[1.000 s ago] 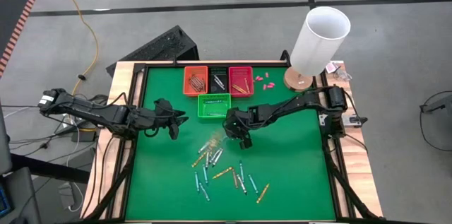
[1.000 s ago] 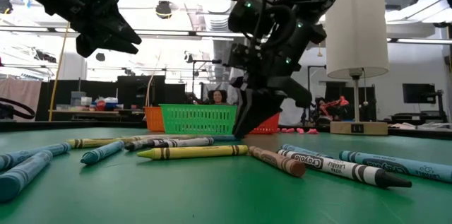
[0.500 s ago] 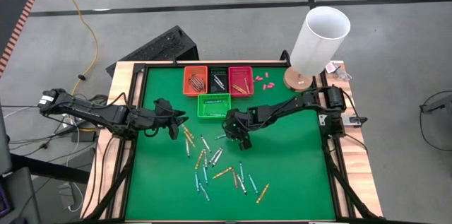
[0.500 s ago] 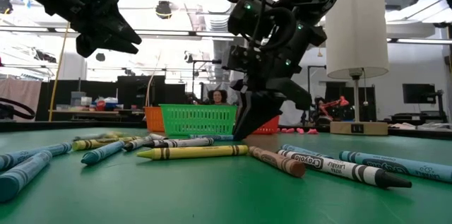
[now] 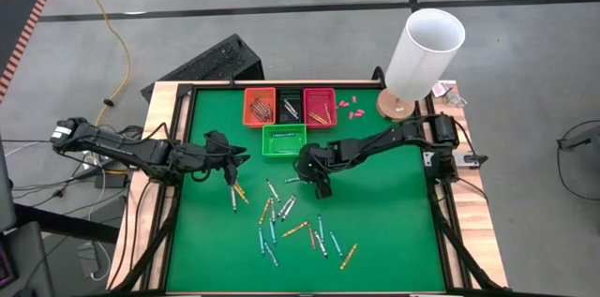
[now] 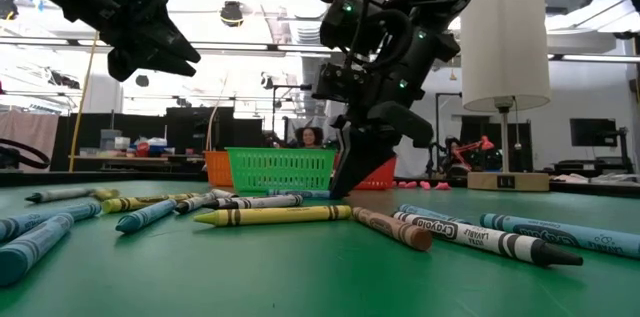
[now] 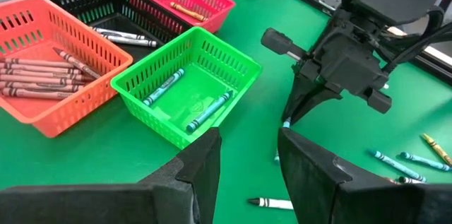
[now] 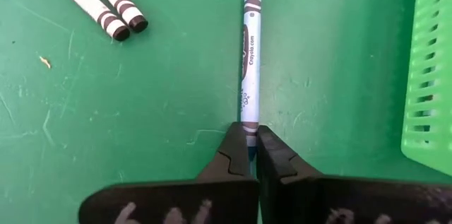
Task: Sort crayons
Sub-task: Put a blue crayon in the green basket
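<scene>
Several crayons [image 5: 281, 213] lie loose on the green table, mostly toward its near middle. One blue crayon [image 8: 251, 54] lies flat beside the green basket [image 5: 284, 141], with my right gripper [image 8: 251, 131] shut at its near end. My left gripper [image 5: 230, 158] hangs open above the table's left side, with nothing between its fingers [image 7: 205, 167]. Past the green basket stand an orange basket [image 5: 260, 107], a black one [image 5: 290, 105] and a red one [image 5: 320, 106], each with crayons inside. My right gripper has its two fingertips closed together at the blue crayon's end [image 8: 248, 124]. The fingers slant down from above and point along the crayon's length. The crayon lies flat on the table, and the rest of it stretches away from the fingers.
A white lamp [image 5: 422, 53] on a round wooden base stands at the far right corner. A few pink bits [image 5: 349, 105] lie next to the red basket. A raised frame edges the table. The green basket's wall [image 8: 427, 75] is close beside the blue crayon.
My right gripper has stayed low at the table, rolled a little and shut at the blue crayon's end. A few loose crayons have rolled across the table toward its left side and now lie near my left gripper.
</scene>
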